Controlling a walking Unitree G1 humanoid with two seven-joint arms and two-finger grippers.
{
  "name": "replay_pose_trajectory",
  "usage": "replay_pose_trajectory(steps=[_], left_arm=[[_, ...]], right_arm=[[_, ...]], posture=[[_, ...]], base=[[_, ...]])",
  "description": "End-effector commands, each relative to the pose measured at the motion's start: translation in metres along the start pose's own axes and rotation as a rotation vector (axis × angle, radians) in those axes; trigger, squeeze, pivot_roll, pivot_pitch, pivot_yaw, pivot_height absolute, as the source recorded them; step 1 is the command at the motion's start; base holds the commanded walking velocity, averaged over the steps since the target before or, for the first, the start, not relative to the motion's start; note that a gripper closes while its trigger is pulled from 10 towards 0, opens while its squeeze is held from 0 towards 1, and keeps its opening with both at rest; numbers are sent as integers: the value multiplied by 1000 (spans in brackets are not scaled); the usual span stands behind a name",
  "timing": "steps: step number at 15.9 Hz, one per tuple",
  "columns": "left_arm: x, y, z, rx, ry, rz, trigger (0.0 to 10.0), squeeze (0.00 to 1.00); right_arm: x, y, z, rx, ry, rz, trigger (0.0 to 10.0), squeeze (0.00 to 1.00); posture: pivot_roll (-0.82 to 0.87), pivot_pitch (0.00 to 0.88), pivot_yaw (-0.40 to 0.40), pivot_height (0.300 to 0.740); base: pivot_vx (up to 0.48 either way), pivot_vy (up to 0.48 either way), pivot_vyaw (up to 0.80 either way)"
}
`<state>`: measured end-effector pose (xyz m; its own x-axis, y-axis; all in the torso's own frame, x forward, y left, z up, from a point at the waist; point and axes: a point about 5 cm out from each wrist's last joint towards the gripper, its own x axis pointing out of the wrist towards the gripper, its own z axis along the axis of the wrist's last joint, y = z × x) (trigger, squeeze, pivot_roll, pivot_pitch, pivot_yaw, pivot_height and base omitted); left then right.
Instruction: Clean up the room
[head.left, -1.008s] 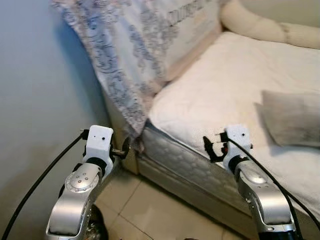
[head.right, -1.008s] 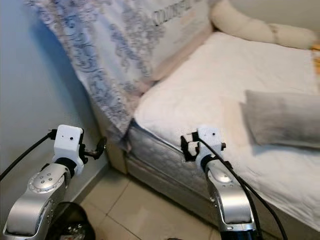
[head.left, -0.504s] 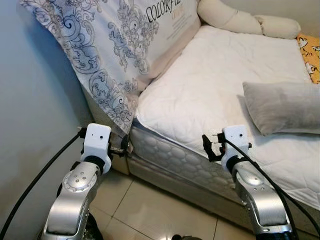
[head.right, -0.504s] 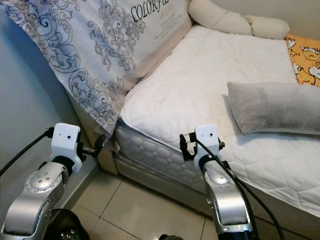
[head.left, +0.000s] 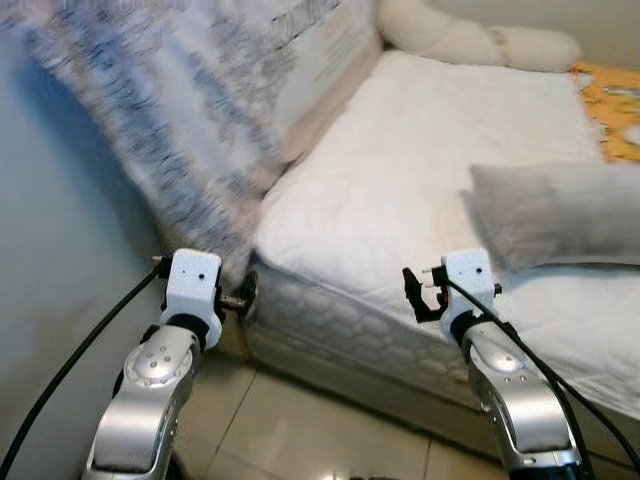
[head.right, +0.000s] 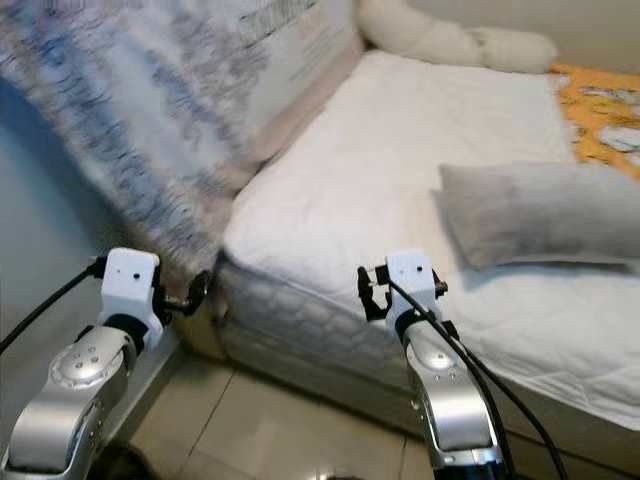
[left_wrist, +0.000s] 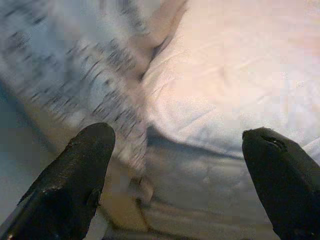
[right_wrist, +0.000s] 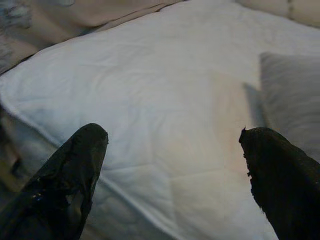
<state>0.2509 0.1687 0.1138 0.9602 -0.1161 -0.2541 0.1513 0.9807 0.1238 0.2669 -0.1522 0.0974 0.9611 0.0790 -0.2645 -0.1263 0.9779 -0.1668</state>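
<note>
both grippers are held up empty at the edge of a bed (head.left: 420, 170).
the left gripper (left_wrist: 180, 175) and right gripper (right_wrist: 172, 172) are spread wide; a grey pillow (head.left: 550, 215) is seen lying on the white mattress.

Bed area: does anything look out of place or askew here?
Yes. A grey rectangular pillow lies mid-mattress on the white quilted bed, away from the cream bolster at its far end. A blue-patterned sheet slumps against the wall beside the bed.
</note>
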Motion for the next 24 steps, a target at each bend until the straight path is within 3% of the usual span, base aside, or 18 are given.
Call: replay_pose_trajectory(steps=[1,21,24], left_arm=[[0,-1,2,-2,-12,-18,10000,0],[3,-3,-1,24,-13,-12,10000,0],[6,-3,1,23,-18,-8,10000,0]], right_arm=[[0,-3,-5,0,21,-15,10000,0],[3,-12,-4,-15,-13,-62,10000,0],[6,-7,2,20,-49,2,10000,0]], posture=[[15,0,-7,740],[8,0,0,740],[9,0,8,740]], base=[[315,0,-575],[314,0,-584],[309,0,0]])
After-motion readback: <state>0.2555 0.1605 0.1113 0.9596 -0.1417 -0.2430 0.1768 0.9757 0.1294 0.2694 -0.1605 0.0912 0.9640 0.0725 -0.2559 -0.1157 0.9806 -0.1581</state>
